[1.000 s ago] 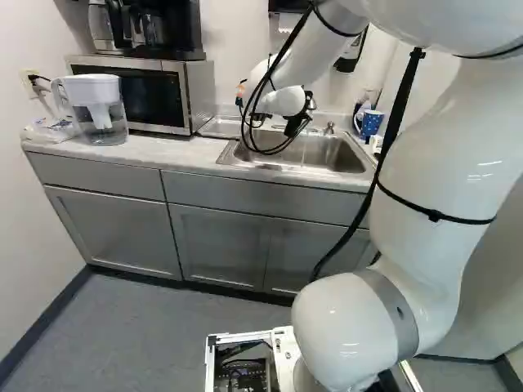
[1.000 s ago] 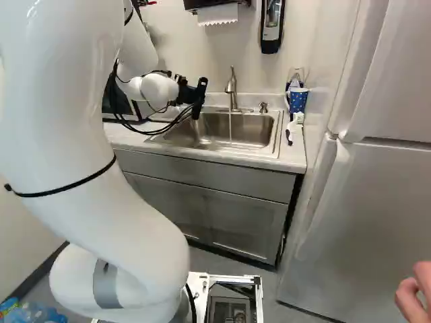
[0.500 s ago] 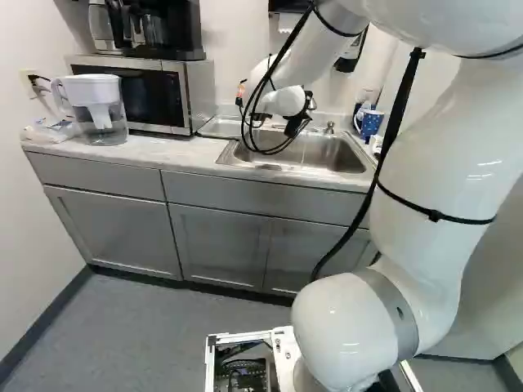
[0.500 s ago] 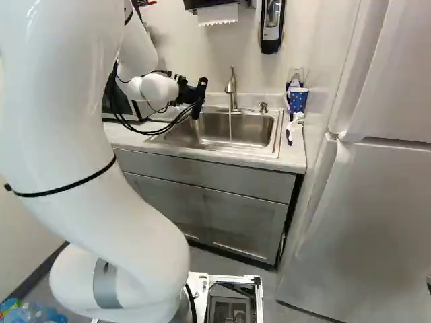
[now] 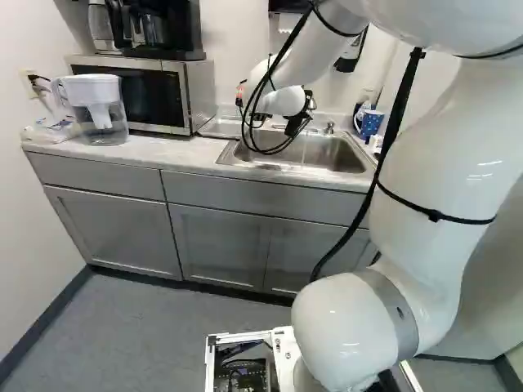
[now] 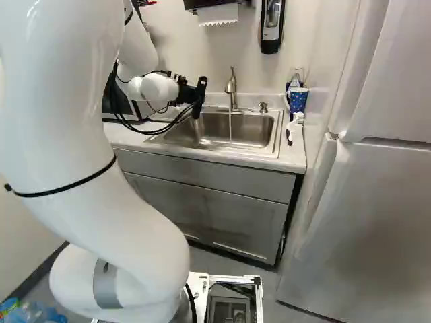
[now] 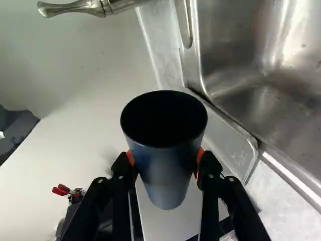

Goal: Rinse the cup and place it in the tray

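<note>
At the left of the stainless-steel sink (image 6: 252, 126) in the right base view, your black two-fingered claw (image 6: 193, 95) grips the tapered, dark blue-grey cup (image 7: 168, 173), orange pads (image 7: 131, 157) pressing its opposite sides. You have its open mouth facing the wrist camera. A thin water stream (image 6: 230, 128) falls from the brushed-metal faucet (image 6: 231, 89), apart from the cup; a shallow, pale tray (image 7: 229, 142) lies beside the basin.
</note>
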{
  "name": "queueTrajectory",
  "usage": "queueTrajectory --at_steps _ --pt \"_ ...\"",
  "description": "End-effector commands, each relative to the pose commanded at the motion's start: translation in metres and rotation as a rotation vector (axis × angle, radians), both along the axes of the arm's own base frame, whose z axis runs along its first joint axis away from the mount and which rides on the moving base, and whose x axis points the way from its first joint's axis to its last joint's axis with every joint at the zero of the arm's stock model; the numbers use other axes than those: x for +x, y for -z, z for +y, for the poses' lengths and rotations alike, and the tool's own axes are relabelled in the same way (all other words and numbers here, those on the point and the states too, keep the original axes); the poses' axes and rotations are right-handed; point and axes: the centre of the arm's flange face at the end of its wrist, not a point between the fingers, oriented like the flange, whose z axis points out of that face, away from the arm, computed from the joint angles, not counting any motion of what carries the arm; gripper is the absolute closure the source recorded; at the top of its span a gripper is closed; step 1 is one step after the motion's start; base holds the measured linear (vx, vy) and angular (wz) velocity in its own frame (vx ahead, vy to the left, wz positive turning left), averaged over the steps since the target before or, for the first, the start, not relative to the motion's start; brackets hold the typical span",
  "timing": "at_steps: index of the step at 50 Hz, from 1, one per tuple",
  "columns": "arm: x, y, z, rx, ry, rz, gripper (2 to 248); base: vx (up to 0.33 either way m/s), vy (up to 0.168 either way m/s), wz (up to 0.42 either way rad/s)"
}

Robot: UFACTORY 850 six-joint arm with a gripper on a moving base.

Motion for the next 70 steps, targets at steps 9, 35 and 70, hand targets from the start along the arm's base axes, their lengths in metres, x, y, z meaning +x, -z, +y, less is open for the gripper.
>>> queueTrajectory --at_steps 9,35,70 --pt "0.0 0.0 0.0 -0.087 -0.02 -0.01 125 0.0 0.0 0.0" --pt "0.0 0.0 0.0 -0.35 -0.083 -0.039 125 0.0 0.0 0.0" --pt "0.0 0.0 0.0 -0.706 -0.167 -0.078 125 0.0 0.0 0.0"
